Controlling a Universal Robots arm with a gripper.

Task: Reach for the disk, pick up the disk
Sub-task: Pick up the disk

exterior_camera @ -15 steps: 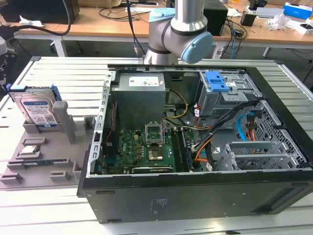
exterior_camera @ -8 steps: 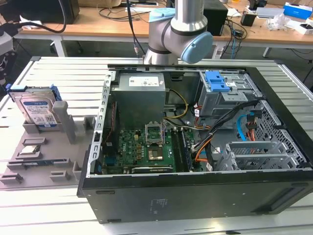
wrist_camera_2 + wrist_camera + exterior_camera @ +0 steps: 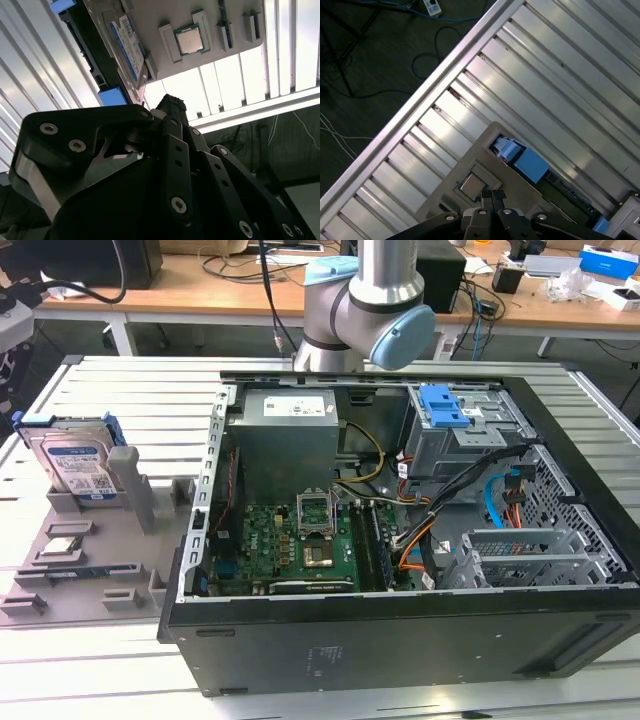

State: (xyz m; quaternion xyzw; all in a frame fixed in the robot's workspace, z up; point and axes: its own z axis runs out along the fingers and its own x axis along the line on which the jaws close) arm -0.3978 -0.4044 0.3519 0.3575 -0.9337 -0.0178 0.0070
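Hand (image 3: 492,195): its black fingers are pressed together on nothing and point at the grey plastic parts tray (image 3: 485,149), apart from it. Your disk (image 3: 78,462), a silver metal hard drive with a white-and-blue label and blue frame, stands on edge in that tray. Its lower edge is hidden, and it sits at the exterior view's left of the open black computer case (image 3: 400,640). Label print is illegible. The grey-and-blue arm (image 3: 370,310) is cut off above.

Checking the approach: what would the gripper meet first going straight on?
The gripper would likely meet the grey plastic tray near the small silvery square chip, not the blue-framed silver metal disk; depth unclear.
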